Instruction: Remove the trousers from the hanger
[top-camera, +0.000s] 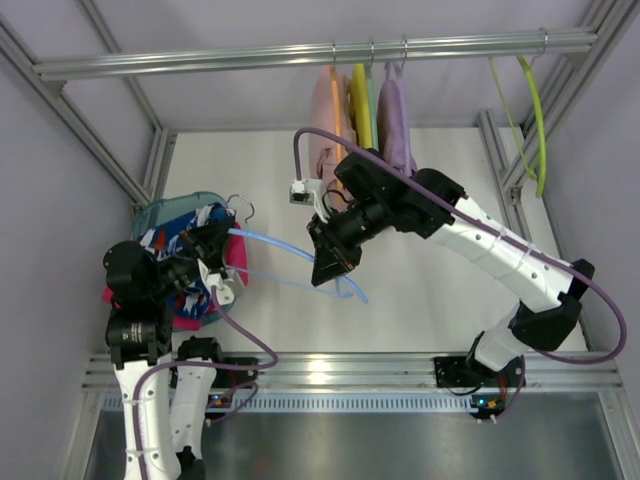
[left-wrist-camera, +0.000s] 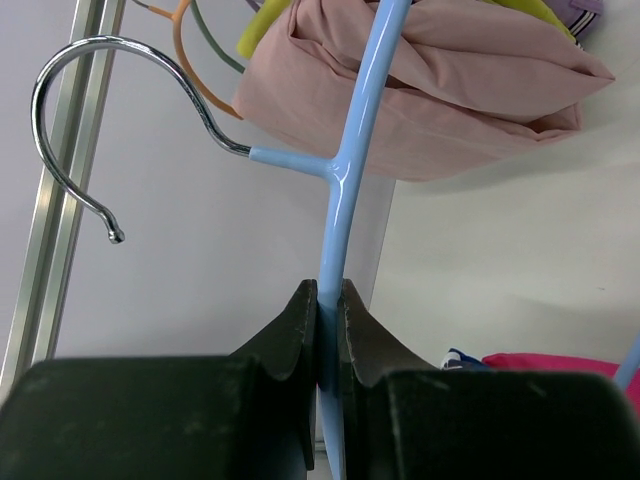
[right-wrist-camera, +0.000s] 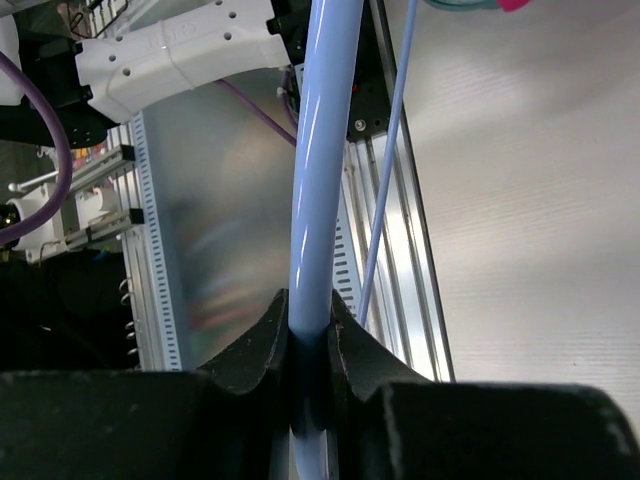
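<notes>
The left pincer (left-wrist-camera: 331, 335) pinches the light-blue hanger (left-wrist-camera: 340, 190) below its hook.

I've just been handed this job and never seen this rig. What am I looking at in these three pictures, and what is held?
You are looking at two robot arms bolted to the near edge of a white table. The wide picture looks down from above and behind them; the other two come from cameras on each wrist, looking past its own fingers. The left end effector is shut on the light-blue hanger just below its metal hook; the right end effector is shut on another stretch of it. The printed dark blue trousers lie bunched with a magenta garment at the left. Whether they are free of the hanger, I cannot tell. More garments hang from the rail at the back.
</notes>
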